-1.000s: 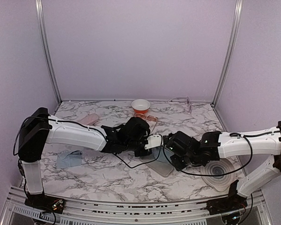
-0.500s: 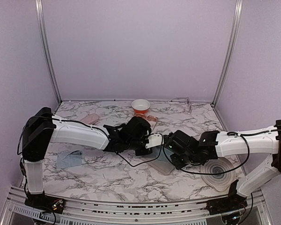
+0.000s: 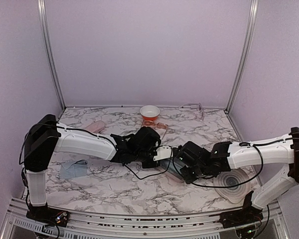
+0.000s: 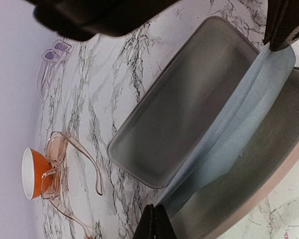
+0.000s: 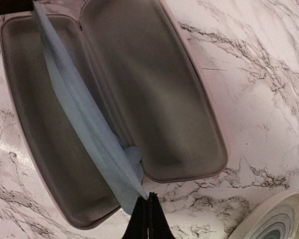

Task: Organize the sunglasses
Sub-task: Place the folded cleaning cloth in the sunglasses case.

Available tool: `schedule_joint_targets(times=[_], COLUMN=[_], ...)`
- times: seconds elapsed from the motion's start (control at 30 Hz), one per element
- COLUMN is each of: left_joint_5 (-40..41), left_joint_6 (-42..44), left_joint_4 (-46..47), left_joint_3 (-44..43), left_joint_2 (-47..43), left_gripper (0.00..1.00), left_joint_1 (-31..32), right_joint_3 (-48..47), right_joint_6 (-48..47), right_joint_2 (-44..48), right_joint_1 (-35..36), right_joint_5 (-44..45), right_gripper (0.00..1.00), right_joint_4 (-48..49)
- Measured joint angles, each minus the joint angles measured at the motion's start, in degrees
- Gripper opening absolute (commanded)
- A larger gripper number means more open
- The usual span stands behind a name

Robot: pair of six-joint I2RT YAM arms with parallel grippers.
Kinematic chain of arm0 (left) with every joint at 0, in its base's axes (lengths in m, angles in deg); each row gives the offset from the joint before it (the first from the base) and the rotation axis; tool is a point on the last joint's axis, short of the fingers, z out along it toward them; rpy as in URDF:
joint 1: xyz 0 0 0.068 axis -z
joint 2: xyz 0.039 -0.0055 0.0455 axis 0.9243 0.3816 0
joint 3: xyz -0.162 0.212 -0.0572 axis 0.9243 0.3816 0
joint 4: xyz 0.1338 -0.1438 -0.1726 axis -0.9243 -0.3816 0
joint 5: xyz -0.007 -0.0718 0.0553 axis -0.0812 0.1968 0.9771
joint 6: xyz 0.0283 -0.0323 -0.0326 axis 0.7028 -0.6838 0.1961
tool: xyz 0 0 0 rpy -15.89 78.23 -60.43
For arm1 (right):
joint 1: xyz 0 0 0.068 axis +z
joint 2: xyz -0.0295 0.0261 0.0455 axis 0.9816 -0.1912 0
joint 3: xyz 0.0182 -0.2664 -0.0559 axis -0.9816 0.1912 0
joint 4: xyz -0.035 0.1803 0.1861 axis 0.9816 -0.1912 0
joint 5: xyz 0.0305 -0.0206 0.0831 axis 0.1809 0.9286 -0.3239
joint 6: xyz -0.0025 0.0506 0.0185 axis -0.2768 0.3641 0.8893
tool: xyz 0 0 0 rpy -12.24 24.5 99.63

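Open case [image 4: 179,109] — cut off at right edge.

The top camera sits high behind the arm bases and looks down and forward over the whole worktop [image 3: 114,184], with the open case [image 3: 173,173] mid-frame. The left wrist camera looks past the left tool [image 4: 153,219], close over that case from one end. The right wrist camera looks past the right tool [image 5: 148,211] from the other end. All three views share the case and the blue cloth [image 5: 84,119] across it.

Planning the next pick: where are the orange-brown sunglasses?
In the top view, the sunglasses lie at the back middle of the table, right beside the orange bowl.
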Motion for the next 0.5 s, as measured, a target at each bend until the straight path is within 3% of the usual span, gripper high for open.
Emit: schedule_joint_targets(times=[0.5], left_joint_5=[0.0], left_joint_6=[0.6], left_joint_4=[-0.8], left_joint_3=[1.6], left_joint_2=[0.3], left_gripper=[0.0], left_joint_1=[-0.1], right_joint_3=[0.0], right_joint_6=[1.1], right_joint_2=[-3.0], right_joint_1=[0.4], right_joint_5=[-2.7], right_gripper=[0.0], right_joint_4=[1.1])
